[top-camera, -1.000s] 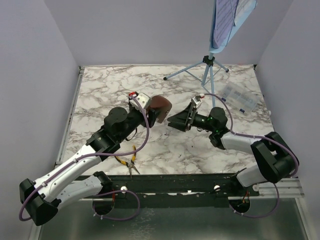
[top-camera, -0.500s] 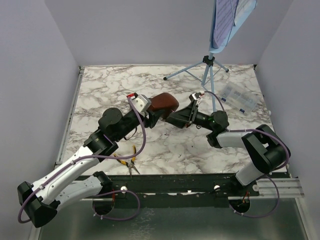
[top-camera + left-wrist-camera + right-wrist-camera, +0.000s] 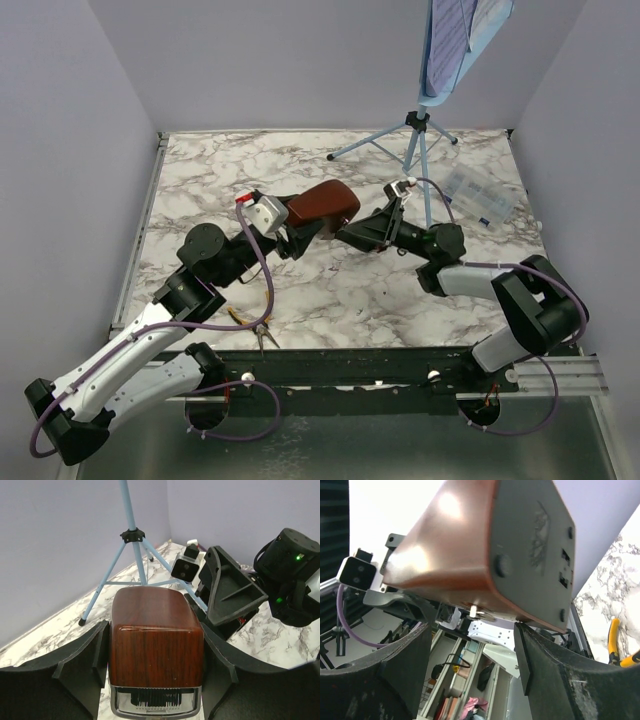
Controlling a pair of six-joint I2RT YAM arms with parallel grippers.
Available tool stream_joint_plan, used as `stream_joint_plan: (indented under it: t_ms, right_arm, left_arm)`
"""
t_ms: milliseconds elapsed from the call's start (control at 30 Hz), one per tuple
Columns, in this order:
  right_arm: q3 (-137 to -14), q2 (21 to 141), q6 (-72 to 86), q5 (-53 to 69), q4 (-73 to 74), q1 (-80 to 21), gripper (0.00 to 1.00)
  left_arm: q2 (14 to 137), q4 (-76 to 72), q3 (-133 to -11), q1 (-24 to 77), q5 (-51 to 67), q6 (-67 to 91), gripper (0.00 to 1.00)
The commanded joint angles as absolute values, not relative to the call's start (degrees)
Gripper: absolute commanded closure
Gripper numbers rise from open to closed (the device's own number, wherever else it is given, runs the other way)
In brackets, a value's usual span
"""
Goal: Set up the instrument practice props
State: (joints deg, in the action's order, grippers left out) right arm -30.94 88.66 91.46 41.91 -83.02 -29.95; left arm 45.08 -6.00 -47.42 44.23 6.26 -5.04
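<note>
While L gripper [image 3: 302, 230] holds it: 1 metronome [image 3: 156, 645].

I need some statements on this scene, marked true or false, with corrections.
1. The left tool grips the brown metronome. True.
2. The metronome stands on the table. False: it is held sideways, base toward the right tool.
3. The music stand lies folded flat. False: it stands upright on its tripod.
4. Yellow-handled pliers lie near the left arm. True.
5. The right tool holds the clear box. False: the box lies beside the stand.
</note>
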Motion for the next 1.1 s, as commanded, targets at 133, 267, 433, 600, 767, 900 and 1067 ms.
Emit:
stream_joint_plan:
  t_ms: [133, 267, 433, 600, 767, 900, 1067]
  right_arm:
    - [-30.5, 83.5, 89.7, 41.6, -83.7, -27.4, 0.34]
    - [-30.4, 83.1, 89.4, 42.3, -83.3, -27.3, 0.34]
    - [-29.4, 83.3, 90.3, 42.5, -86.3, -27.2, 0.36]
    - [-27.6, 82.2, 87.4, 41.2, -81.2, -27.2, 0.36]
    - [-27.8, 79.8, 83.6, 40.6, -74.3, -26.9, 0.33]
    - [-28.3, 78.4, 82.4, 40.5, -71.5, -26.3, 0.32]
    - [-29.4, 78.1, 82.5, 41.4, -72.2, -26.0, 0.32]
  left_arm:
    - [43.1, -10.8, -48.2, 44.6, 12.4, -5.2, 1.0]
    - [42.7, -10.7, -47.8, 44.6, 12.5, -5.2, 1.0]
    - [42.4, -10.9, -47.6, 44.6, 11.7, -5.4, 1.0]
    - [41.7, -12.9, -47.0, 44.6, 9.8, -4.7, 1.0]
    - [41.9, -13.1, -47.5, 44.6, 10.4, -4.5, 1.0]
    - [41.9, -13.0, -47.5, 44.6, 10.9, -4.6, 1.0]
    - [42.2, -12.8, -47.2, 44.6, 11.7, -4.1, 1.0]
